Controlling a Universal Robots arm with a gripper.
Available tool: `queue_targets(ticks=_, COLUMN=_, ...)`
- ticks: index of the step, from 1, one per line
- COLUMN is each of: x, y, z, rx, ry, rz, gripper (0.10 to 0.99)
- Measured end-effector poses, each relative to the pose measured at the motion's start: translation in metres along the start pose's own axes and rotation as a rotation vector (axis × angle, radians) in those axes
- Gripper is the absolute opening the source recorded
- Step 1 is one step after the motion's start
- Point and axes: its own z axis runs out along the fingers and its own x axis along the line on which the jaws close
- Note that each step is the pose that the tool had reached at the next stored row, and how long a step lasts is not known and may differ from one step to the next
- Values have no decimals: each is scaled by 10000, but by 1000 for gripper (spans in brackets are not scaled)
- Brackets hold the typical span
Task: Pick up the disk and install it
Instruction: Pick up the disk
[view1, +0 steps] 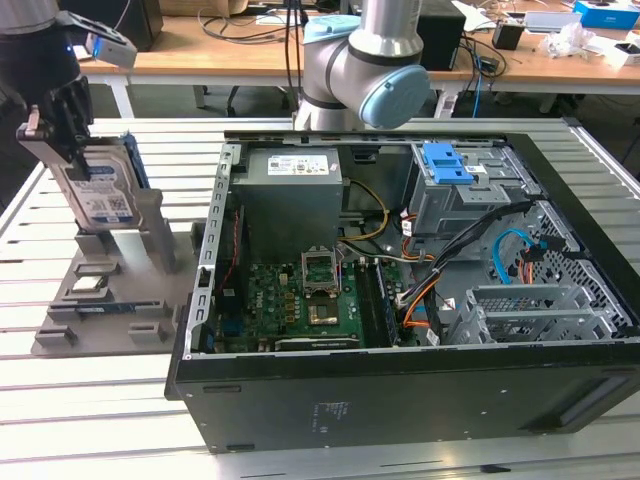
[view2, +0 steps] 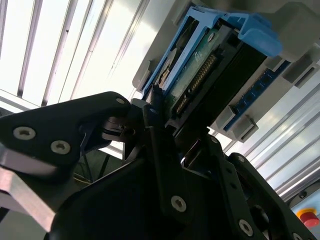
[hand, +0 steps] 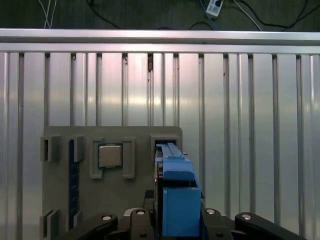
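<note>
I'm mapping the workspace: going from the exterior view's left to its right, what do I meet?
First the disk, upright with the claw at its top → grey power supply box → blue latch on the drive cage.

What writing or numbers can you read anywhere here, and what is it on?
White-and-blue label on the silver metal disk in its blue plastic frame: too small to read.
White label on the grey metal power-supply box: too small.
No text is readable.
</note>
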Motion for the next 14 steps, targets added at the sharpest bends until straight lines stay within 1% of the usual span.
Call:
queue_targets(ticks=2, x=-1, y=2, z=-41, rx=0, ry=0, rz=0, gripper=365)
queue_targets(ticks=4, x=-3, y=4, z=-100, rx=-1, ry=0, rz=0, gripper=365)
queue_targets(ticks=6, x=-3, y=5, z=-130, rx=-1, ry=0, rz=0, gripper=365)
queue_targets(ticks=9, x=-5, y=8, z=-196, rx=0, ry=-1, rz=0, gripper=365)
queue_targets(ticks=10, x=-6, y=10, z=-238, rx=0, ry=-1, rz=0, gripper=365)
queue_targets(ticks=11, x=-6, y=11, z=-258, rx=0, ry=0, rz=0, gripper=365)
queue_targets(ticks=13, x=-8, y=13, z=-329, rx=0, ry=-1, rz=0, gripper=365)
queue_targets(ticks=14, x=-8, y=14, z=-348, rx=0, ry=0, rz=0, gripper=365)
